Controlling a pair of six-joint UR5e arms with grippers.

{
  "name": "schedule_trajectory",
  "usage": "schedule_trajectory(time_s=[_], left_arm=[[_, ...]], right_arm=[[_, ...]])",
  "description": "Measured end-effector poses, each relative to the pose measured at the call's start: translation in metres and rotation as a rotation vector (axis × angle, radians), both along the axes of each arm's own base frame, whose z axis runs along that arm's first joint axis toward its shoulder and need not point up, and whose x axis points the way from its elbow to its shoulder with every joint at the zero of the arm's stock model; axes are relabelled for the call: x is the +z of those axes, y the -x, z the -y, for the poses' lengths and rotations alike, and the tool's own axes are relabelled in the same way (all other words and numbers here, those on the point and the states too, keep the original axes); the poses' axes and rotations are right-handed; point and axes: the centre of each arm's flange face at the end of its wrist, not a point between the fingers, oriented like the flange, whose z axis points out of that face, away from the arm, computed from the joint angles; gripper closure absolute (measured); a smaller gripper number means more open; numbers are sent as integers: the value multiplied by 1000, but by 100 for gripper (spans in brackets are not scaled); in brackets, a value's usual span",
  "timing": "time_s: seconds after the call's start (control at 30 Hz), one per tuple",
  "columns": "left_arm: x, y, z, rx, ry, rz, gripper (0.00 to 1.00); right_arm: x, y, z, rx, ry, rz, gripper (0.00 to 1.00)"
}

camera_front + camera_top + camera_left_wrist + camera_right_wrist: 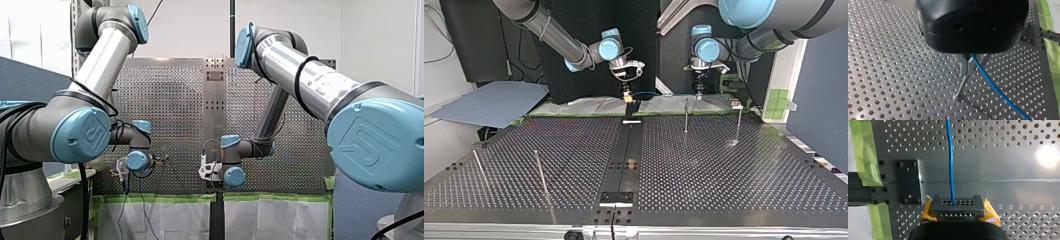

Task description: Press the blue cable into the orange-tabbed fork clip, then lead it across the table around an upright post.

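The blue cable comes out from between the metal fingertips of my left gripper, which is shut on it. A thin upright post stands just ahead of those tips. In the top view this gripper hangs at the table's far edge, close to a post. In the right wrist view the blue cable runs straight into my right gripper, a grey block flanked by orange-yellow pads. It is shut on the cable. I cannot tell the fork clip apart from those pads.
A second post stands at the top view's right and two leaning ones at its near left. A dark centre rail crosses the perforated table. Green tape edges the table beside a black screwed plate.
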Motion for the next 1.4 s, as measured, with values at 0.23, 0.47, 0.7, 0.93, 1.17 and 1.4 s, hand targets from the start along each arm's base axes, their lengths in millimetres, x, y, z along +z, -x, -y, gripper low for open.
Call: schedule_trajectory(time_s=[0.23, 0.47, 0.7, 0.93, 1.17, 1.4], left_arm=[[0, 0, -1, 6, -1, -4, 100], [-1, 0, -1, 7, 2, -5, 100], [-1, 1, -2, 13, 8, -11, 100], [-13, 6, -2, 13, 6, -39, 100], [-18, 5, -2, 4, 24, -45, 100], [-15, -5, 2, -25, 48, -38, 100]], right_arm=[[-1, 0, 0, 2, 2, -5, 100], [-3, 0, -1, 12, 0, -8, 100], [-4, 0, -1, 14, -2, -9, 100], [-6, 0, -2, 14, -4, -12, 100], [-7, 2, 0, 10, -3, -15, 100], [-7, 7, 6, -1, -4, -15, 100]])
